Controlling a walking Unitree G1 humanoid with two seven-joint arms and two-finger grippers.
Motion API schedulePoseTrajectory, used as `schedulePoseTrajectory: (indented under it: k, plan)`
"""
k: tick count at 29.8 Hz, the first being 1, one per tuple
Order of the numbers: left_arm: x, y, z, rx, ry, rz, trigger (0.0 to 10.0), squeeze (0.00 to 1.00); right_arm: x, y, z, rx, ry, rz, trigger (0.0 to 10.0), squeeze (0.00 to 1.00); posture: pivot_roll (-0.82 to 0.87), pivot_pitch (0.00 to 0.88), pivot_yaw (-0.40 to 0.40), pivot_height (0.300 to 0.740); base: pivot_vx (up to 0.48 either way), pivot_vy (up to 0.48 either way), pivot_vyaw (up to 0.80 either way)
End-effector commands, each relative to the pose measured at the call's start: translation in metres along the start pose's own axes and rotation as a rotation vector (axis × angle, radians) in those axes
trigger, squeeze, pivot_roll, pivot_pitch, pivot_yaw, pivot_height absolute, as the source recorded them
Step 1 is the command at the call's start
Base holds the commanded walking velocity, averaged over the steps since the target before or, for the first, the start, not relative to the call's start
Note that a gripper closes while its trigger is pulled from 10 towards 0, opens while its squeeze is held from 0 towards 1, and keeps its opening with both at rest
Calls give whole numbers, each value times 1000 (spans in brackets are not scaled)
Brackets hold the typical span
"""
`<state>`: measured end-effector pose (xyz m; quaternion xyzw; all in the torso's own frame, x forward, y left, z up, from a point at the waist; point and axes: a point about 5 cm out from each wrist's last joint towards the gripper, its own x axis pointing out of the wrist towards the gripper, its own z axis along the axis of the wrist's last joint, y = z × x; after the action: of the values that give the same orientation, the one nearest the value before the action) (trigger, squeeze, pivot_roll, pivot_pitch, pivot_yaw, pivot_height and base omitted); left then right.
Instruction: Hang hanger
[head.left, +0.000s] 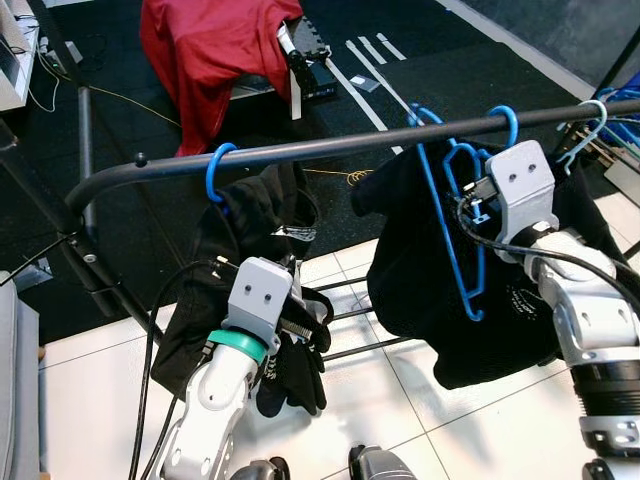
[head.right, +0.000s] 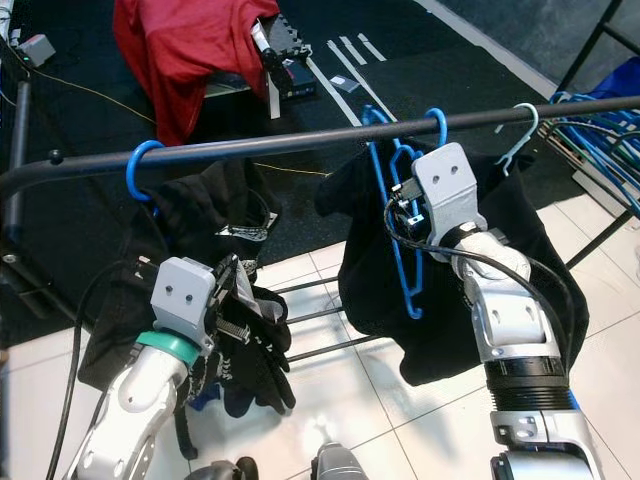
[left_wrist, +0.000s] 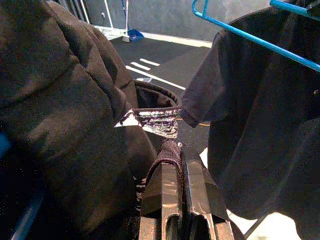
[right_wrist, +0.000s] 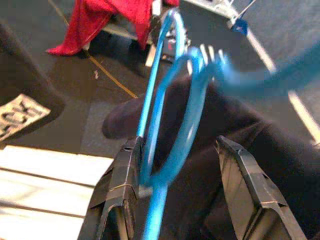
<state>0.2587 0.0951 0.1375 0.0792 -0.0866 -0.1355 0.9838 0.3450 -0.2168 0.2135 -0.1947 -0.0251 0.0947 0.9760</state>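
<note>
Right wrist view: right hand (right_wrist: 177, 195) fingers spread around blue hanger (right_wrist: 165, 150)

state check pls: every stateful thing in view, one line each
Rail: horizontal, carrying hangers.
Left blue hanger: hooked on rail, black garment on it.
Right blue hangers: hooked on rail, between the open fingers.
Right gripper: open.
Left gripper: shut on black garment.
Red cloth: draped behind.
</note>
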Motion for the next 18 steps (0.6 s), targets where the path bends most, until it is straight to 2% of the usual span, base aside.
schedulePoseTrajectory:
  k: [1,5,10,11,12,13,18]
  plan:
    - [1,-1,1,0,1,-9,10000,0,3,-6,0,13,-10,-52,10000,0,-191,96,34,740,0,0,0]
    - [2,-2,1,2,-2,-12,10000,0,15,-7,4,36,-28,-96,10000,0,-185,95,36,740,0,0,0]
    - [2,-2,2,1,-3,-9,10000,0,21,-8,8,35,-37,-95,10000,0,-177,95,32,740,0,0,0]
    - [2,-2,2,-1,-2,-6,10000,0,24,-9,9,41,-34,-88,2275,0,-174,96,30,740,0,0,0]
    - [2,-2,2,-1,-2,-6,10000,0,24,-9,9,41,-34,-88,2275,0,-174,96,30,740,0,0,0]
    - [1,-2,2,-1,-1,-4,10000,0,25,-9,8,43,-30,-83,0,0,-176,98,29,740,0,0,0]
    - [1,-2,2,-3,0,-5,10000,0,24,-8,6,44,-30,-73,0,0,-178,100,32,740,0,0,0]
